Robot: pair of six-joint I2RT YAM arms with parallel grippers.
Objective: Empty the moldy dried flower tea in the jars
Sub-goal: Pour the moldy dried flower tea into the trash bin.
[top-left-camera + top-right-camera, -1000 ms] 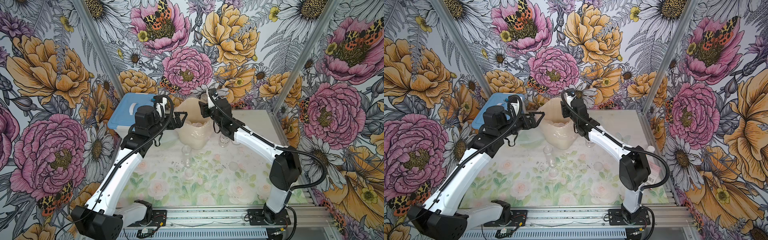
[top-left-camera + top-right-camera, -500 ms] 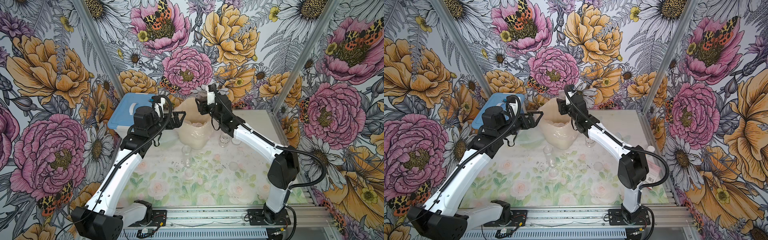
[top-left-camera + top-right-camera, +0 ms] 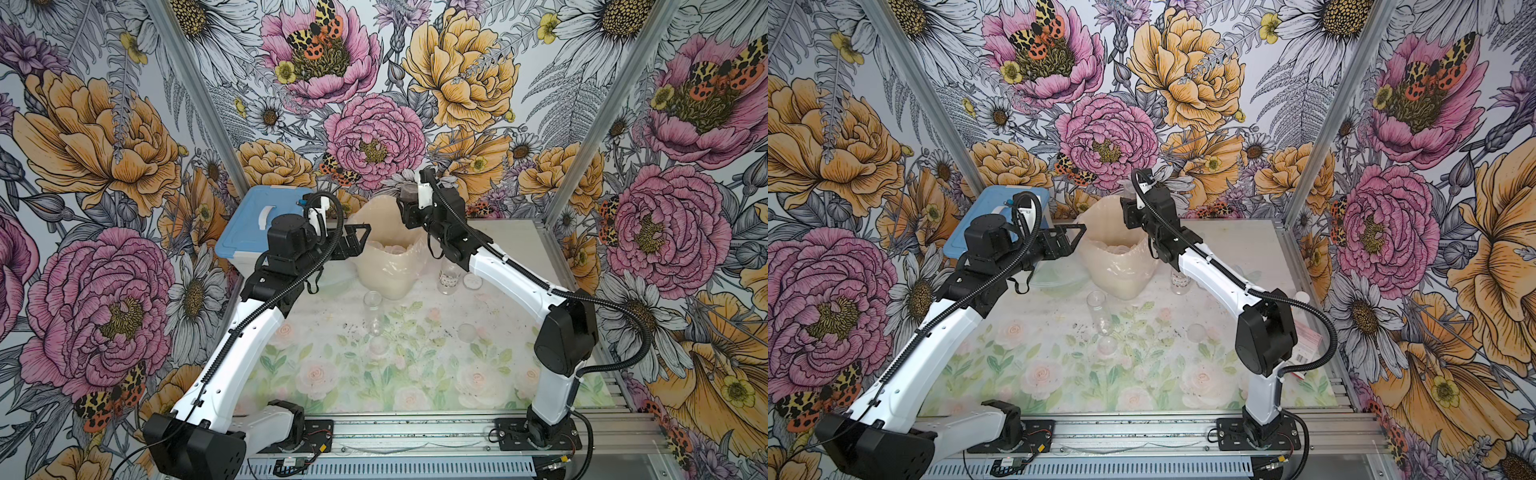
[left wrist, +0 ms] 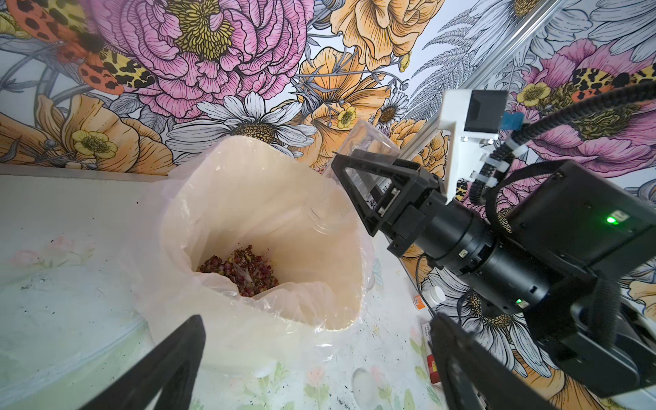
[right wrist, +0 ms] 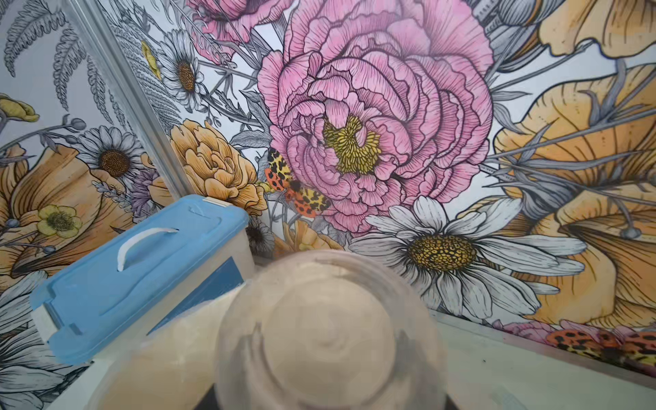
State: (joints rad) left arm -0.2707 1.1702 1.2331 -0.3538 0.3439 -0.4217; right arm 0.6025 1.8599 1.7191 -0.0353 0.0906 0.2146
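One jar (image 4: 369,140) in right hand (image 4: 349,179), over bag (image 4: 248,184)

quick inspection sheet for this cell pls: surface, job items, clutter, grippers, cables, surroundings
surface: floral mat strewn with dark specks
job's things: clear jar tipped mouth-down over lined bin; dried tea in bin; open jar and labelled jar on mat
clutter: loose lids; blue-lidded box; white-capped bottle
grippers: right gripper shut on clear jar; left gripper open, empty, beside bin
cables: black conduits follow both arms; no snag seen
surroundings: floral wall panels, metal frame posts
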